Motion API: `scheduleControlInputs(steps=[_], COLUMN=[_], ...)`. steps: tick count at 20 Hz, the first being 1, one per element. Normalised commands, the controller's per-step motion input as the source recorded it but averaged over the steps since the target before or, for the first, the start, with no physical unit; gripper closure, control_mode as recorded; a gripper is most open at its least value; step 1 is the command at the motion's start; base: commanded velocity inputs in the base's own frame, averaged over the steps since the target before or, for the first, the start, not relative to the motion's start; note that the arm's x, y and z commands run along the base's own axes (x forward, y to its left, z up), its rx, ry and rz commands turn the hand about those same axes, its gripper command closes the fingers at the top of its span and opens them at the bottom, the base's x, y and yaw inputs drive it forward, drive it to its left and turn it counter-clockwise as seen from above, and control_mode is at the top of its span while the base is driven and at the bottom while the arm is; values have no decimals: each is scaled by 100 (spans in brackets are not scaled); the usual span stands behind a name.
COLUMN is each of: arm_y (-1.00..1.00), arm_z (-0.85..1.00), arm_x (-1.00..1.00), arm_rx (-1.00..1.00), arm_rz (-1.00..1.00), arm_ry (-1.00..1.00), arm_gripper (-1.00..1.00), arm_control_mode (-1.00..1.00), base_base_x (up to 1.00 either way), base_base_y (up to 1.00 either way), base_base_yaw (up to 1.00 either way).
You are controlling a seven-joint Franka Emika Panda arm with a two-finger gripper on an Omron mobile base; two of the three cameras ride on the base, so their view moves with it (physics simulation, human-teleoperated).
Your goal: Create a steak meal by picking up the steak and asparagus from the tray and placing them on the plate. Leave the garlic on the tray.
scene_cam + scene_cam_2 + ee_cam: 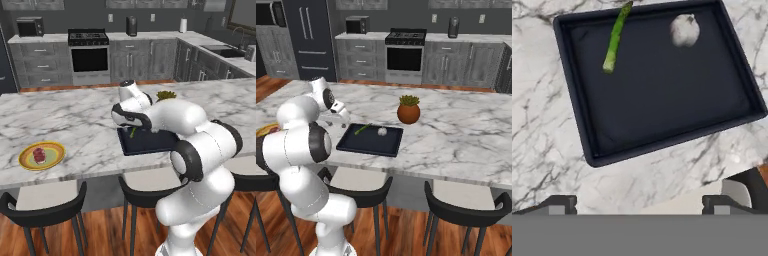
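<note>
The marble counter (75, 115) has lots of bare room around the tray (662, 115), which sits near its front edge. One asparagus (615, 39) and one garlic (685, 30) lie apart on the tray by its far rim, and one steak (39, 154) sits on the plate (55, 160) well off to the left. The hand (639, 202) hangs over the tray, wide open and holding nothing.

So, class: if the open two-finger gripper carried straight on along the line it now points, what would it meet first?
Probably the flat dark navy tray, on its bare floor; the gripper looks down on it. The thin green asparagus stalk and whitish garlic bulb lie farther off. Depth is uncertain.
</note>
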Motion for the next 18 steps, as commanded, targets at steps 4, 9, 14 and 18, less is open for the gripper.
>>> scheduleControlInputs(steps=[4,9,14,18], arm_y=[-51,-14,0,0], arm_z=[-8,-23,-38,-38], arm_x=[62,55,52,39], arm_rx=[3,1,2,0], arm_rz=[-10,-5,-2,0], arm_ry=[0,0,0,0], arm_gripper=[-100,-100,-100,-100], arm_control_mode=[-100,-100,-100,-100], base_base_x=[0,0,0,0], base_base_y=[0,0,0,0], base_base_yaw=[0,0,0,0])
